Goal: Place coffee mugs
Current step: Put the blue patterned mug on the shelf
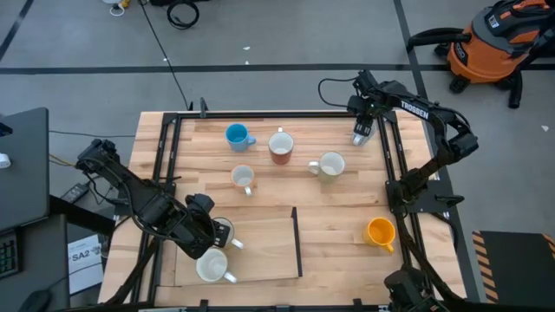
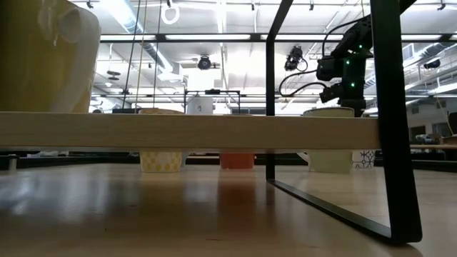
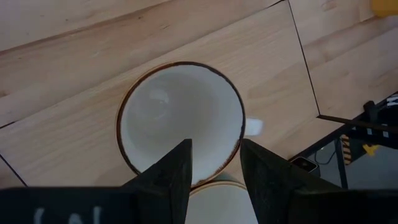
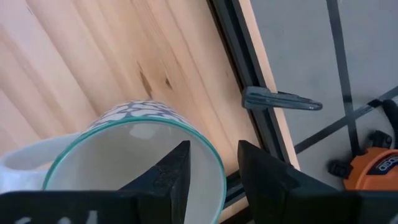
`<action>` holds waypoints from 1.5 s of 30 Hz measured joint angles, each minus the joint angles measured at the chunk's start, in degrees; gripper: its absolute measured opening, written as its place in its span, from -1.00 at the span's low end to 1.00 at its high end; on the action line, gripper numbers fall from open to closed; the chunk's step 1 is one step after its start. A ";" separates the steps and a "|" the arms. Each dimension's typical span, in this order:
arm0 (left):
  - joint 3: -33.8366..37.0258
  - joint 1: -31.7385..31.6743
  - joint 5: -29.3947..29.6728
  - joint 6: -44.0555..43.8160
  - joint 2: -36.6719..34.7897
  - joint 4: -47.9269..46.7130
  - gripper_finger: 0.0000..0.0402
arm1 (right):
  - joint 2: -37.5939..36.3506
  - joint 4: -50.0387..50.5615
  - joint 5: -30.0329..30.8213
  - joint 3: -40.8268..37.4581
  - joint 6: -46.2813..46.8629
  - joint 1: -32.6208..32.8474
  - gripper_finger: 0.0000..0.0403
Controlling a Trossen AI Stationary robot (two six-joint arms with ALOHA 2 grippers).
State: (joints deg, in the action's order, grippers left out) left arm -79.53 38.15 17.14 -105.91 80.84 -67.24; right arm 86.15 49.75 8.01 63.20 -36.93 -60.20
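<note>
The left gripper [image 3: 214, 168] hangs over the near left part of the table [image 1: 338, 238], its fingers partly open well above a brown-rimmed mug [image 3: 180, 121]. That mug stands upright on the wood inside the thin rectangular outline, just beside a second white mug [image 1: 212, 267] nearer the table's front edge. The gripper holds neither.

The right gripper [image 4: 214, 165] is at the far right corner, its fingers astride the rim of a teal-rimmed patterned mug [image 4: 134, 155], which is not yet held, close to the black frame rail [image 4: 239, 56].

Four mugs sit in a loose group at the far middle: blue mug [image 1: 236, 135], reddish-brown mug [image 1: 280, 148], pale mug [image 1: 330, 165] and small white mug [image 1: 243, 178]. An orange mug [image 1: 380, 231] stands alone near the right.

By my reading, this is a placing step: the left mug looks set down, so the next move calls for closing the right gripper on its mug. The right mug needs carrying toward the outlined area.
</note>
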 joint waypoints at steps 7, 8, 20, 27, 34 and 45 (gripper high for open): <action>0.00 0.00 0.01 0.00 0.00 0.00 -0.29 | 0.00 0.18 -0.15 0.00 0.28 0.00 -0.51; 0.00 0.00 0.01 -0.01 0.00 0.00 -0.29 | 0.00 0.23 -0.17 0.00 0.28 0.00 -0.56; 0.00 0.00 0.01 0.11 0.00 -0.07 -0.29 | -0.20 0.59 -0.82 0.11 -0.40 0.76 -0.91; 0.00 0.01 0.02 1.38 0.00 -0.28 -0.29 | -0.11 6.02 4.15 3.72 -0.81 3.52 -0.94; 0.00 0.00 0.91 2.10 0.00 -0.28 -0.29 | 0.00 12.76 6.73 11.39 -0.81 7.06 -0.95; 0.00 0.00 0.91 2.23 0.00 -0.31 -0.29 | 0.00 23.09 7.46 27.83 -0.57 14.12 -0.95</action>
State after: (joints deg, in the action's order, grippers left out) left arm -79.53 38.15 18.04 -103.68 80.84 -67.55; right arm 86.15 72.84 15.47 91.03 -37.50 -46.09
